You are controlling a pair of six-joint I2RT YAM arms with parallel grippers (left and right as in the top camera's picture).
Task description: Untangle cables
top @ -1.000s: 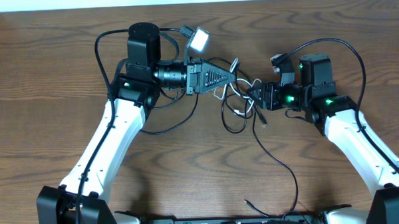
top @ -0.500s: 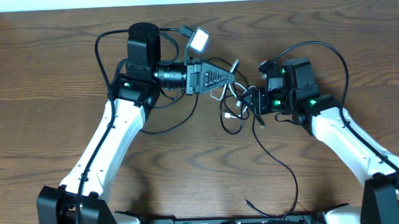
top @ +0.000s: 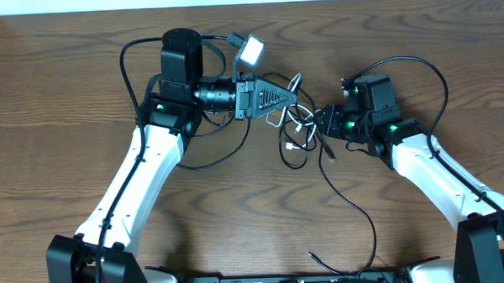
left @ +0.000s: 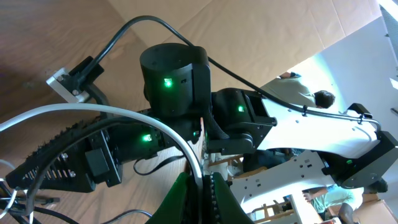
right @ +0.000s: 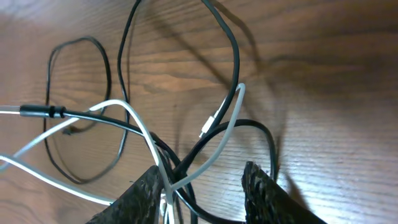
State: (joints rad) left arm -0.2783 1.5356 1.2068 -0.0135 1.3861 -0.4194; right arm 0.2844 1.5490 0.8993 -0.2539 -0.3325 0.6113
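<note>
- Tabletop (top: pixel 57 98) of brown wood grain fills the overhead view; both arms start at its near edge and meet past the middle;
- left arm (top: pixel 144 175), white-shelled, runs up from the near left corner, bends at a black joint and stretches rightward toward the centre; right arm (top: pixel 442 177) comes up from the near right corner and points leftward, so the two tools face each other, near but apart;
- left gripper (top: pixel 294 84) is closed tight with the white cable (left: pixel 93 106) pinched at its tip; in the left wrist view that cable arcs across and drops straight into the seam between the two green fingers;
- right gripper (right: pixel 202 169) has its jaws partway apart and clamps nothing; the crossing of the two cables sits in the gap, closer to the finger on the left of the right wrist view, with the other finger clear of them;
- black cable (right: pixel 237 62), long and thin, is tangled with the white one between the two grippers, over the middle of the table; from there one long strand trails toward the near edge in a loose curve, and another loop lies flat on the wood;
- the white cable, shorter, loops through the same tangle, crossing the black strands, with one run lifted to the left fingertips;
- white plug end (right: pixel 207 127), small, lies against a black strand just above the crossing in the right wrist view
</note>
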